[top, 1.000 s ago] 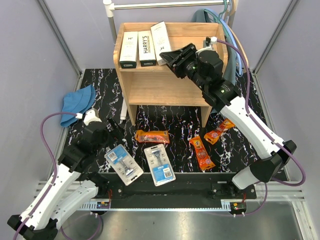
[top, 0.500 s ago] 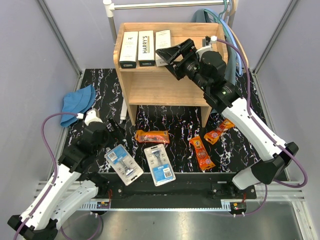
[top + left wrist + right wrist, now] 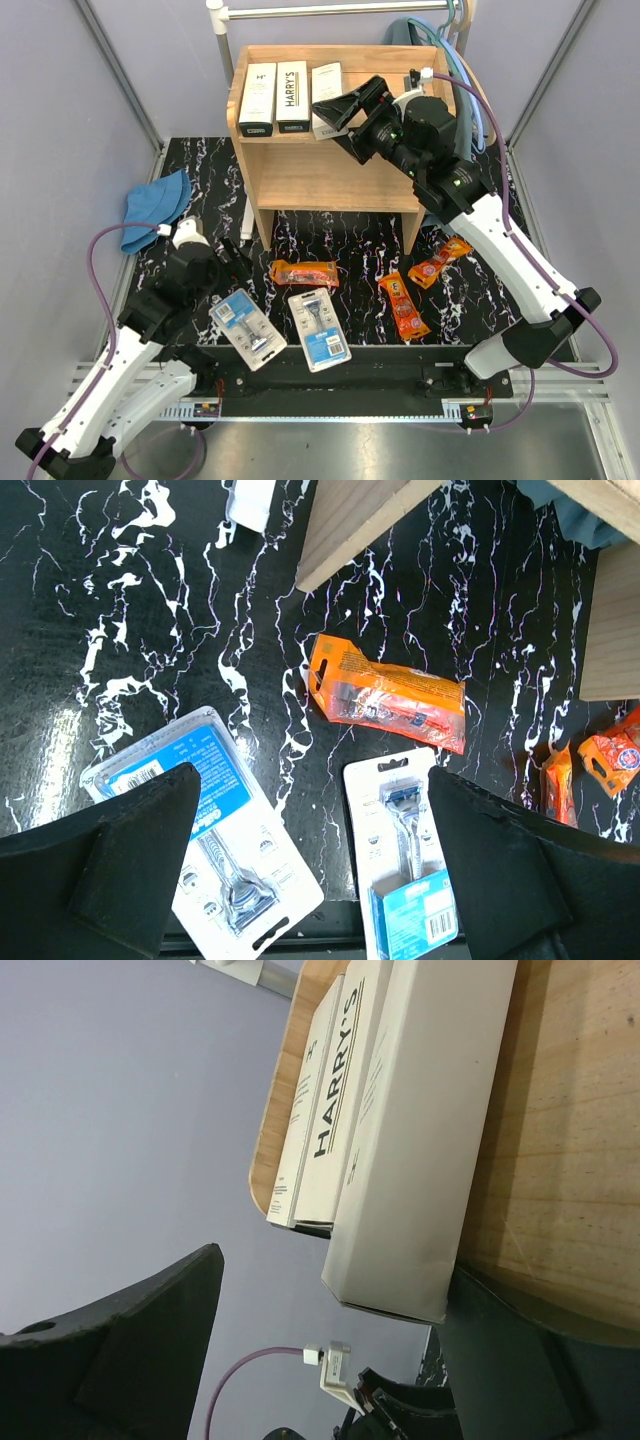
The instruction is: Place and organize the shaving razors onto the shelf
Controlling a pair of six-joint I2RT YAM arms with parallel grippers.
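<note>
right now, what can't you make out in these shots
- Top view: the near end of the third white box is partly covered by the right gripper.
- Left wrist view: the right blister card is cut off by the bottom edge.
- Left wrist view: the left blister card is partly behind a finger.
- Left wrist view: the far-right orange pouch is clipped by the frame edge.
- Top view: the small print on the boxes is too small to read.
</note>
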